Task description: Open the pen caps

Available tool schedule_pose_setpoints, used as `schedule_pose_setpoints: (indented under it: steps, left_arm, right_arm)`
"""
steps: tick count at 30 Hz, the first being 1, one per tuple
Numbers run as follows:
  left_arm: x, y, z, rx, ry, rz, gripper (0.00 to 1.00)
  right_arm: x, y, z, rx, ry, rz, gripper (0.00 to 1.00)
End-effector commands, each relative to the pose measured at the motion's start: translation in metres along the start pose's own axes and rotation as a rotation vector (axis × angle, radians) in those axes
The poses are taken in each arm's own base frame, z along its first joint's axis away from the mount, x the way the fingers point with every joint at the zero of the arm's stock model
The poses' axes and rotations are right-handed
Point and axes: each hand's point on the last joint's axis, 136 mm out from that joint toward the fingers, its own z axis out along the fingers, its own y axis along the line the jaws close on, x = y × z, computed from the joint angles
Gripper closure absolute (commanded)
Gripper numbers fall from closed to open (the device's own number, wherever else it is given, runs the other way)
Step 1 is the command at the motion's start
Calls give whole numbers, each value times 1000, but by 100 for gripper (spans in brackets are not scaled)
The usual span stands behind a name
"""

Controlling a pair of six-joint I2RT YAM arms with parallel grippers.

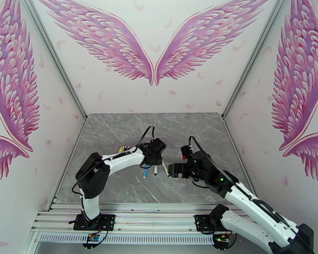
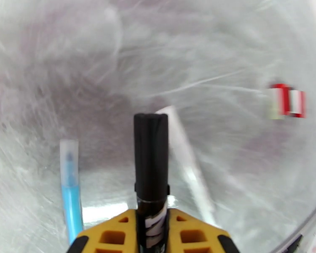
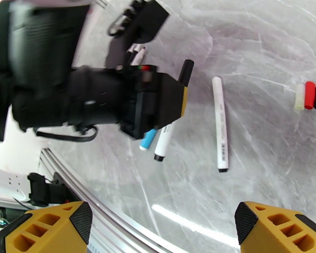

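My left gripper [image 1: 154, 156] [image 2: 151, 216] is shut on a white-barrelled pen [image 3: 164, 138] and holds it off the table. The pen's black cap [image 2: 151, 157] [image 3: 186, 71] sticks out beyond the yellow fingertips. Below it on the table lie a blue pen [image 2: 70, 186] [image 3: 148, 140] and a white pen [image 2: 187, 161] [image 3: 220, 123]. My right gripper [image 1: 169, 169] [image 3: 162, 228] is open with nothing between its fingers, just right of the left gripper and facing it. Loose caps [image 3: 309, 95], pale yellow, red, black and white, lie side by side to the right.
More pens [image 1: 123, 148] lie in a bunch behind the left arm's forearm. The red cap group [image 1: 183, 151] sits close behind the right wrist. Grey marble table [image 1: 116, 132] with walls on three sides; metal rail [image 1: 138, 219] along the near edge.
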Motion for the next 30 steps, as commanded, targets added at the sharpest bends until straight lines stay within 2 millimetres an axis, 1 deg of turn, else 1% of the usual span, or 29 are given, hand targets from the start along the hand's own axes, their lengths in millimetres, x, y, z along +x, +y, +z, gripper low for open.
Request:
schedule_pose_setpoints:
  steps: [1, 5, 11, 13, 18, 23, 30]
  left_arm:
    - [-13, -19, -18, 162, -66, 84, 82]
    - [-14, -24, -37, 300, -116, 149, 83]
    - [-11, -33, -67, 521, -191, 249, 83]
    - [-7, -36, -77, 567, -209, 289, 83]
    - [3, -42, -100, 650, -243, 369, 84]
    - [14, -47, -112, 697, -242, 420, 86]
    - [24, -57, -116, 722, -222, 472, 85]
  right_arm:
    - [-20, 22, -4, -89, -37, 54, 10]
    - [-30, 21, 2, -105, -45, 97, 17]
    - [-52, 31, 4, -136, -65, 126, 25]
    - [-57, 35, 7, -141, -54, 127, 26]
    - [-68, 37, 19, -124, -37, 137, 32]
    - [-73, 39, 30, -113, -7, 134, 36]
    - [-73, 43, 42, -120, 32, 126, 40]
